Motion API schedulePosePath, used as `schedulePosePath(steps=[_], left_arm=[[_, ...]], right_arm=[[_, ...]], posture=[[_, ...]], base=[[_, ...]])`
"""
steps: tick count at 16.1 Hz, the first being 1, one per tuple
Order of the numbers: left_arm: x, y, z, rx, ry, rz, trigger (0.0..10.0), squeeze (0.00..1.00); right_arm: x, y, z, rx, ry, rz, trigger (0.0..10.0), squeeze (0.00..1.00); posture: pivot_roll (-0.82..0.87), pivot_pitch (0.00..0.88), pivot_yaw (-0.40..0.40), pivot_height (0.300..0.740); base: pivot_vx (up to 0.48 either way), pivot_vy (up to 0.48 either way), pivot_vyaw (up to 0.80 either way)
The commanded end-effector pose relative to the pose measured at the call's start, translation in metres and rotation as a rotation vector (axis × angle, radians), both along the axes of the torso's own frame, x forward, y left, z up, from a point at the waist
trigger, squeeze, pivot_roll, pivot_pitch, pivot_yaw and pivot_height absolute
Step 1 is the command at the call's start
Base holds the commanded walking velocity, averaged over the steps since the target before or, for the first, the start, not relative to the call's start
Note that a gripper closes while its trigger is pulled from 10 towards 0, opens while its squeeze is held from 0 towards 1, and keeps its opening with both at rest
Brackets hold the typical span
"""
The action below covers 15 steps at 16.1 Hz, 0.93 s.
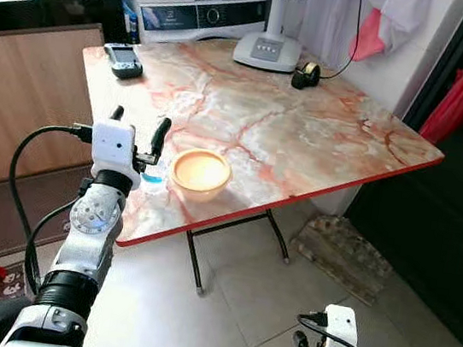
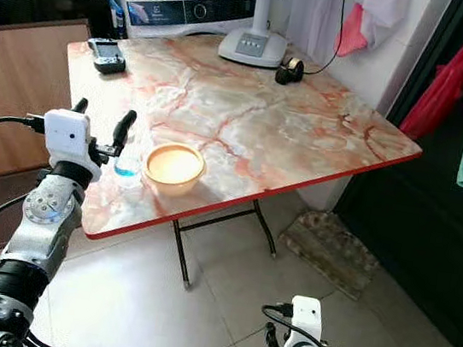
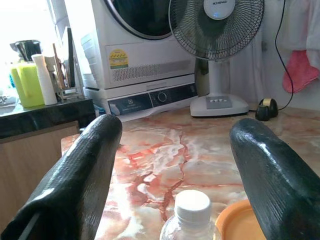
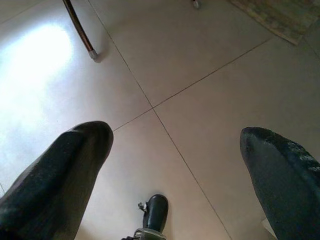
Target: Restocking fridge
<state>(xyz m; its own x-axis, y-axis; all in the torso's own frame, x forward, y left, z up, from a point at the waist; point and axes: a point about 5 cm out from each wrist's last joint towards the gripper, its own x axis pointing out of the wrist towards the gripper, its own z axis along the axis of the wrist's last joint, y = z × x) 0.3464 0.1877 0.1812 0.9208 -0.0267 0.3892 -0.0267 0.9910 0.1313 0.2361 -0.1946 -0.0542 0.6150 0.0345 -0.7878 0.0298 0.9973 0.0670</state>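
The left pincer [image 2: 100, 125] is raised at the near edge of the marble-patterned counter [image 1: 305, 141], its two fingers spread wide. Just beyond those fingers, next to the orange bowl [image 1: 200, 173], stands a small clear water bottle [image 3: 189, 217] with a white cap and a blue label. In the left wrist view the bottle sits between the two fingers, closer to the camera than the bowl, and neither finger touches it. The bowl itself sits near the counter's front red edge, with the bottle just beside it on the robot's left.

The right pincer [image 1: 304, 346] hangs low over the tiled floor, well apart from the bowl, its fingers wide and holding nothing.

Farther from the bowl, at the back of the counter, are a standing fan's base [image 1: 268, 51], a roll of tape [image 1: 306, 74] and a dark handset [image 1: 122, 59].

Judging by this, the restocking is at its very start: the bottle is lined up but not yet gripped. Closing on it, lifting it and carrying it to a fridge all remain.
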Motion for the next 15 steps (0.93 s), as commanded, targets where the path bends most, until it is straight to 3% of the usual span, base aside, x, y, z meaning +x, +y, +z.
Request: schedulePosePath(steps=[1,9,15], left_arm=[[-0.001,0.002,-0.006,0.003,0.029,0.009,10.0,0.0],[0.0,0.0,-0.002,0.017,0.014,0.001,10.0,0.0],[0.001,-0.005,0.008,0.041,-0.019,-0.024,10.0,0.0]], right_arm=[[0.002,-0.001,0.002,-0.007,0.002,0.01,10.0,0.0],[0.002,-0.001,0.001,-0.01,0.004,0.02,10.0,0.0],[0.001,0.0,0.001,-0.005,0.005,0.016,10.0,0.0]], posture=[[0.03,0.0,-0.025,0.74],[0.03,0.0,-0.02,0.74],[0.03,0.0,-0.017,0.74]], base=[[0.251,0.0,0.0],[0.252,0.0,0.0],[0.0,0.0,0.0]])
